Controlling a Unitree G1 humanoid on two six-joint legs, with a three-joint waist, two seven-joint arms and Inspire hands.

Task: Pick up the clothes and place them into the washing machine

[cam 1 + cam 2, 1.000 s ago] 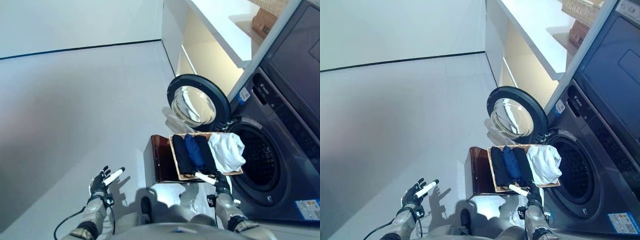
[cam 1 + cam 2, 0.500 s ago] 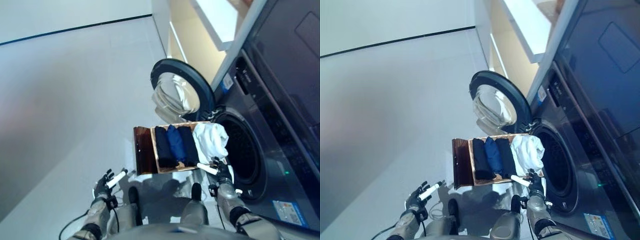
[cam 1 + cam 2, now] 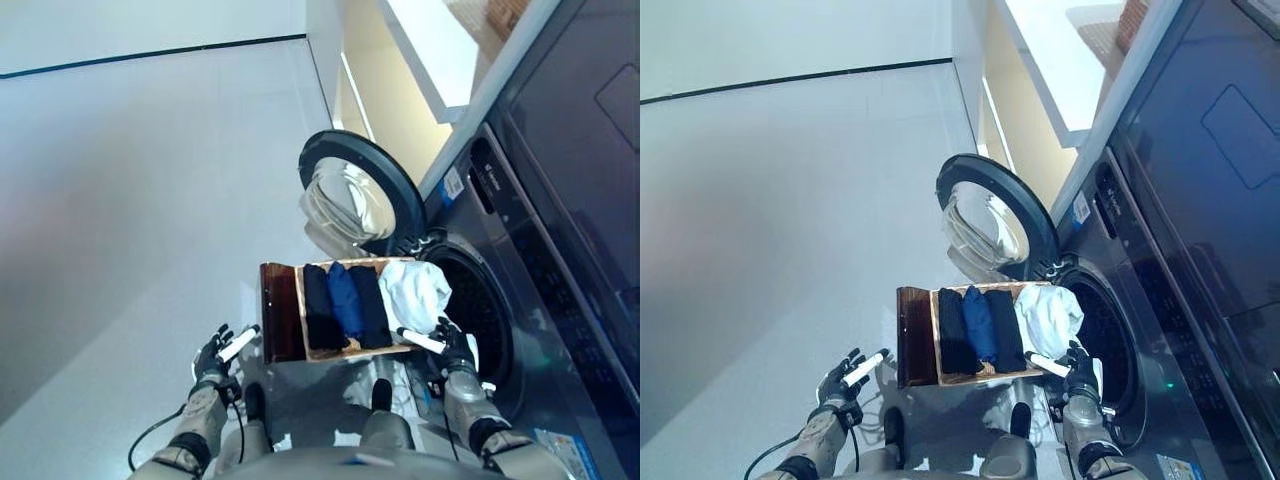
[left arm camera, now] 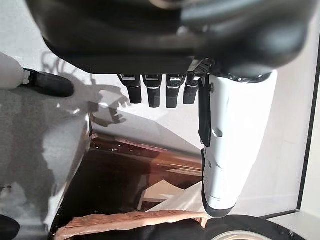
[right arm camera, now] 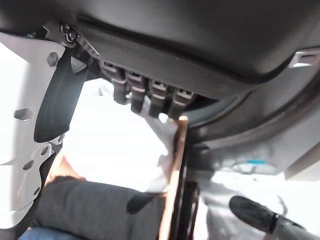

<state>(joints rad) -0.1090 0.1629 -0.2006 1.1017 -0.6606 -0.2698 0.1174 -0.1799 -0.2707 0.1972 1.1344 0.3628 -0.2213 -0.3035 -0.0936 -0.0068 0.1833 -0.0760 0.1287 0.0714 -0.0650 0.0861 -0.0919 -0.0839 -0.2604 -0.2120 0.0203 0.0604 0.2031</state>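
The clothes lie in a shallow tan wicker tray (image 3: 352, 352) with a woven rim: a crumpled white cotton garment (image 3: 412, 290), soft and bunched, at the end nearest the right hand, and beside it three neatly folded strips, a dark grey folded garment (image 3: 373, 305), a blue folded garment (image 3: 347, 302) and a black folded garment (image 3: 319, 306) farthest from that hand. The tray rests on a glossy dark brown wooden stool (image 3: 279, 313), whose polished side faces the left hand.

The right hand (image 3: 455, 350) hovers just at the tray's near corner, over the white garment's edge, its fingers straight and relaxed and its white-covered thumb pointing across towards the folded pieces; it grasps nothing. In its wrist view the white cloth (image 5: 120, 150) and the grey fabric (image 5: 95, 212) show just past the fingertips, with the tray's tan rim (image 5: 176, 170) running alongside.

The left hand (image 3: 218, 352) hangs well apart from the clothes, out beyond the stool's brown side, over the pale grey smooth floor (image 3: 120, 200), fingers loosely extended and empty.

Beyond the right hand stands the dark grey front-loading washing machine (image 3: 560, 300), its round drum opening (image 3: 475, 310) just beside the white garment. The machine's round door with black ring and clear bulged glass (image 3: 358, 200) is swung wide open, past the tray's far side.
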